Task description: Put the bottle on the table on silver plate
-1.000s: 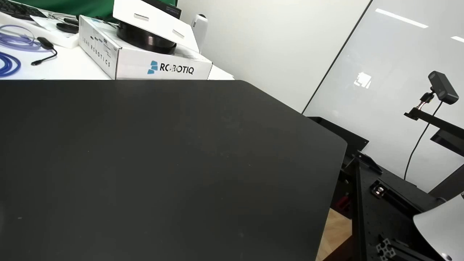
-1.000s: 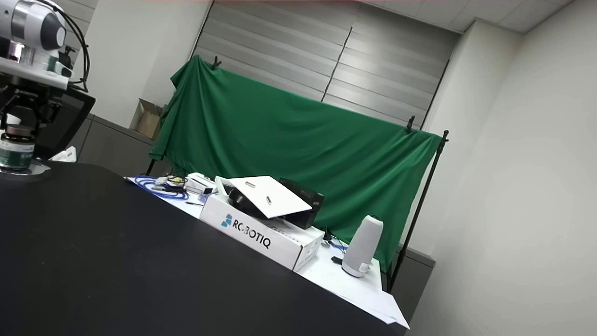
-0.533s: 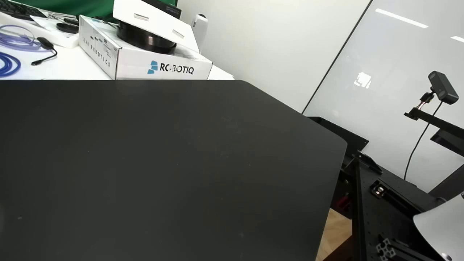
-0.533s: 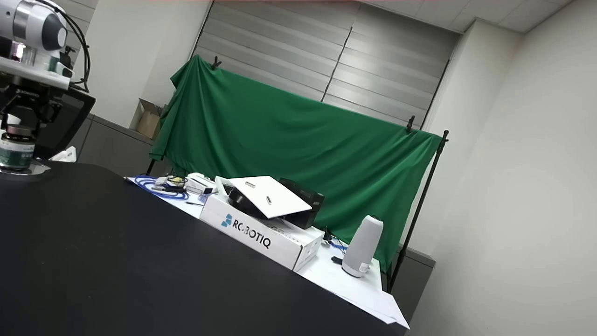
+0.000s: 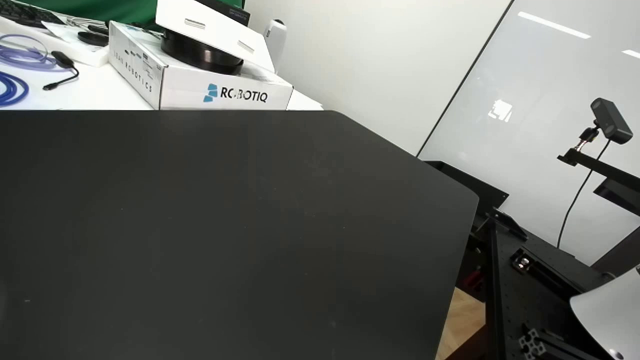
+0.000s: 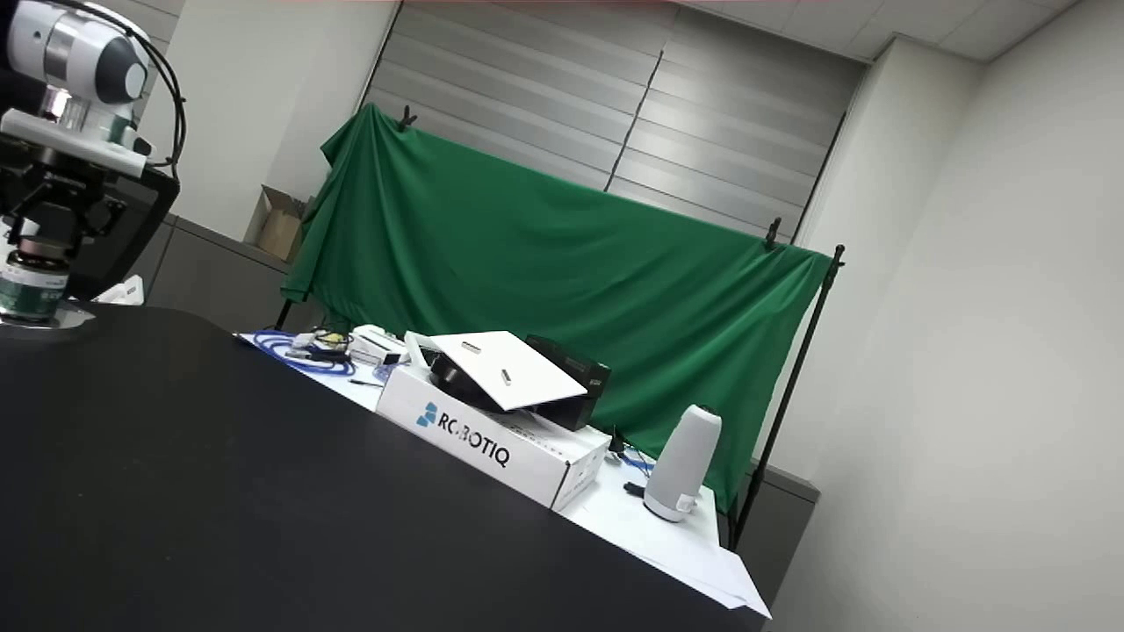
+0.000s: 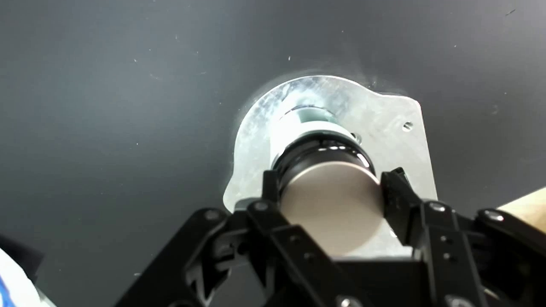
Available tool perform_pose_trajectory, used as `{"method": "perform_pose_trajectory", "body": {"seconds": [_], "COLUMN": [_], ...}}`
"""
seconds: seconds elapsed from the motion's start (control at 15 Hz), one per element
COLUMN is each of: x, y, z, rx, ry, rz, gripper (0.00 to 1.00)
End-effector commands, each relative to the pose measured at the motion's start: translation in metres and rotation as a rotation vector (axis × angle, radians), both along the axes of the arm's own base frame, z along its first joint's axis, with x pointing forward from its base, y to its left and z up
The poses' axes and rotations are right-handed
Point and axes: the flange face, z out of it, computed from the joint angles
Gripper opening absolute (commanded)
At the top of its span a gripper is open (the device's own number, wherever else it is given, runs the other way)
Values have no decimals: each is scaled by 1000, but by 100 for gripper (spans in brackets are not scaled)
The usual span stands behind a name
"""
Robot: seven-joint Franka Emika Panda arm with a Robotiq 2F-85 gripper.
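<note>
The bottle (image 6: 33,288), with dark glass, a green-and-white label and a brownish-looking cap, stands slightly tilted over the silver plate (image 6: 75,318) at the left edge of an exterior view. I cannot tell if its whole base touches the plate. My gripper (image 6: 44,239) is above it with the fingers around the cap. In the wrist view the gripper (image 7: 330,187) has a finger against each side of the bottle's cap (image 7: 332,209). The silver plate (image 7: 401,149) lies beneath, flat on the black table (image 7: 128,128). The table (image 5: 225,225) shows without bottle or plate in an exterior view.
A white Robotiq box (image 6: 492,448) with a tilted white panel (image 6: 514,369) stands on the white desk beyond the table, beside a white device (image 6: 685,465). A mounted camera (image 5: 611,121) is at the right. A white-and-blue object (image 7: 13,281) is at the wrist view's corner.
In the last half second the arm has shifted slightly right and down in an exterior view and leaned. The bottle has tilted a little with its cap to the right.
</note>
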Motion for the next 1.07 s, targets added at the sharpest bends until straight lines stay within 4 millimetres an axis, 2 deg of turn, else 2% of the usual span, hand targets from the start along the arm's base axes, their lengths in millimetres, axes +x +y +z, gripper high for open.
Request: {"method": "perform_pose_trajectory", "body": {"seconds": [0.0, 0.13, 0.2, 0.4, 0.6, 1.0], "x": [6, 7, 6, 2, -6, -25], "y": [0, 0, 0, 3, 8, 8], "z": [-12, -11, -10, -1, 33, 134], "rx": [15, 16, 17, 13, 31, 87], "ry": [38, 37, 39, 37, 26, -59], "rz": [-7, -9, -16, -4, 10, 32], "gripper": [36, 36, 82, 98, 100, 100]}}
